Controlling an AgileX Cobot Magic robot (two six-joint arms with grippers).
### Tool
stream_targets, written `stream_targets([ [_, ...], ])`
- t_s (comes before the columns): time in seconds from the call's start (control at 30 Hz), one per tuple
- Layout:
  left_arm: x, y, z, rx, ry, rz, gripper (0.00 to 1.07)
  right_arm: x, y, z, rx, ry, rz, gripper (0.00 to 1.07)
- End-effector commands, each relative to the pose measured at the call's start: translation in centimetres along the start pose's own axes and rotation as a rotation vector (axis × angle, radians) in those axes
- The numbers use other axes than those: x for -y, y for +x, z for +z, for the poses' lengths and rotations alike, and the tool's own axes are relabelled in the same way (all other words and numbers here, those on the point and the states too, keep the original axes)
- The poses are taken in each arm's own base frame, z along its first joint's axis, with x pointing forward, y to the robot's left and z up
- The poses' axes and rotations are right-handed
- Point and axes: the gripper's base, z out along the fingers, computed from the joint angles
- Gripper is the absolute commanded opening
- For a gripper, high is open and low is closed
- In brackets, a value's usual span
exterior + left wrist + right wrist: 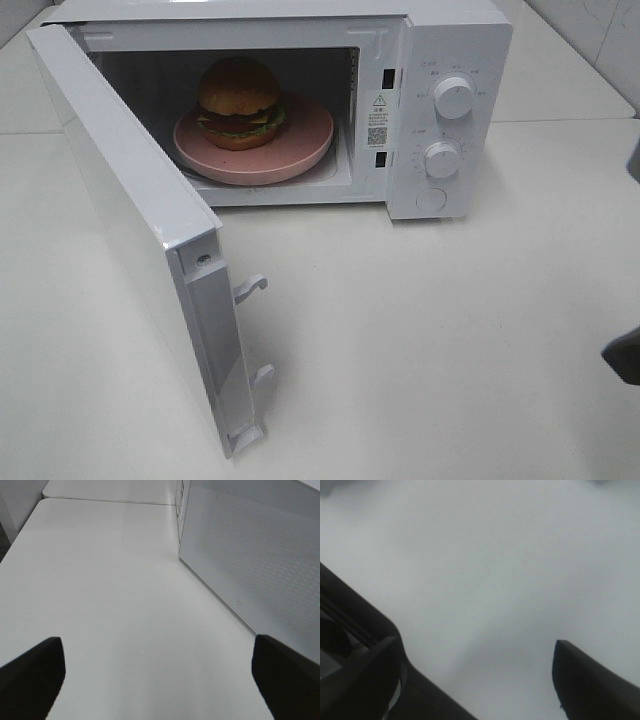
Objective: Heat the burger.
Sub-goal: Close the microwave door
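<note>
The burger [238, 100], with a golden-brown bun, green lettuce and dark filling, sits on a round pink plate [305, 140] inside the white microwave [450, 50]. The microwave door [120, 200] stands swung wide open toward the front left. In the left wrist view my left gripper [157, 647] is open over bare table, with the door's dotted outer face [260, 555] beside it. My right gripper [475, 642] is open too, over bare white table with nothing between its fingers. Only a dark piece of the right arm [625, 357] shows at the right edge of the exterior high view.
Two round knobs [455, 98] [441, 158] and a round button [431, 199] sit on the microwave's right-hand panel. Two latch hooks [250, 288] stick out of the door's edge. The white table [420, 330] stretches in front of the microwave.
</note>
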Motion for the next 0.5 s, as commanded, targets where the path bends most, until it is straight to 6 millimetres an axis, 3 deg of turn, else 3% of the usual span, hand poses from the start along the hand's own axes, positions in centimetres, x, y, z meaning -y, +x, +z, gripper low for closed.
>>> stream_targets([
  [0.03,0.0,0.0,-0.1,0.007,0.001,-0.002,0.93,0.3,1.7,-1.7,-0.011,0.028,0.082,0.76],
  [0.1,0.0,0.0,-0.1,0.007,0.001,-0.002,0.93,0.3,1.9,-2.1,-0.004,0.030,0.099,0.76],
  [0.17,0.0,0.0,-0.1,0.007,0.001,-0.002,0.93,0.3,3.4,-3.8,0.066,0.039,0.147,0.76],
  [0.3,0.0,0.0,-0.1,0.007,0.001,-0.002,0.93,0.4,4.3,-4.5,0.117,0.049,0.162,0.76],
  [0.37,0.0,0.0,-0.1,0.007,0.001,-0.002,0.93,0.6,6.2,-5.3,0.169,0.098,0.196,0.76],
  [0.5,0.0,0.0,-0.1,0.007,0.001,-0.002,0.93,0.9,7.5,-5.2,0.176,0.153,0.253,0.76],
])
